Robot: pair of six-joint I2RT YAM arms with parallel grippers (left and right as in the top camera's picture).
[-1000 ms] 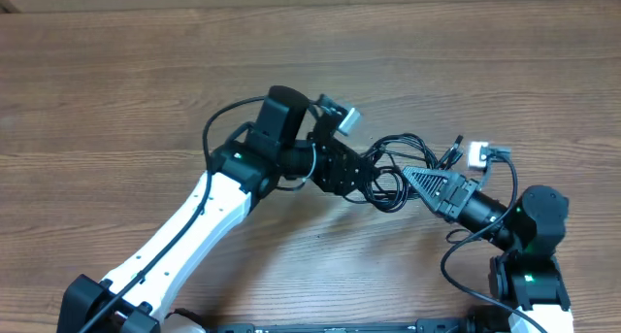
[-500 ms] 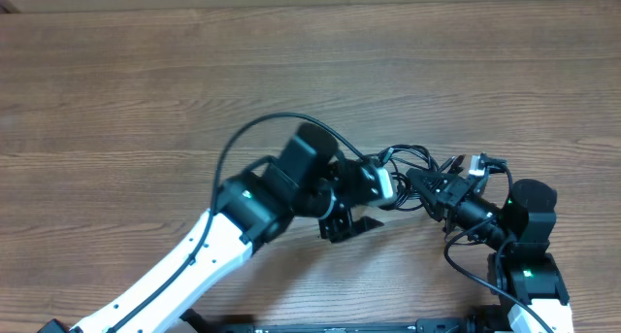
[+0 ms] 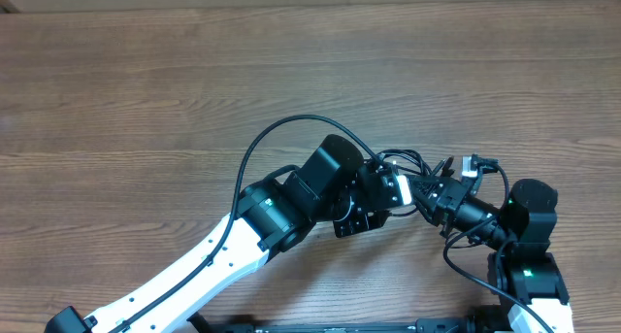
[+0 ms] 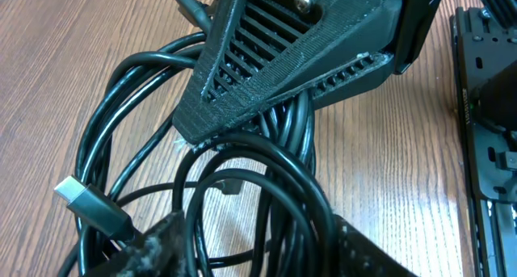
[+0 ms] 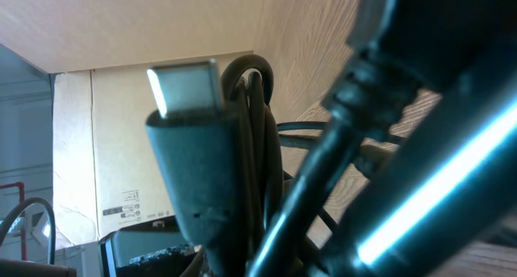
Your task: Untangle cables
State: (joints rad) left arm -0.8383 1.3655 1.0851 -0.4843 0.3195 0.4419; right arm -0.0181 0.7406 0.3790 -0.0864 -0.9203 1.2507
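Note:
The cables (image 3: 412, 162) are a small knot of thin black cords between my two grippers, right of the table's middle. In the left wrist view the cables (image 4: 129, 91) fill the frame as loops, with a metal-tipped plug (image 4: 74, 193) at the left. My left gripper (image 3: 408, 185) is open, and its fingers (image 4: 258, 249) straddle several strands. My right gripper (image 3: 433, 190) points left at it and is shut on the cables; its black ribbed fingers (image 4: 242, 99) pinch the strands. In the right wrist view a plug (image 5: 190, 91) stands close to the lens, with cords (image 5: 254, 148) behind it.
The left arm's thicker black wiring (image 3: 281, 134) arches over its wrist. A black mounting rail (image 4: 489, 148) runs along the table's front edge. A cardboard box (image 5: 121, 148) stands beyond the table's far side.
My left arm has swung back and slightly right, and its gripper has turned onto the bundle from the left. My right gripper has sunk slightly and turned, keeping the cables.

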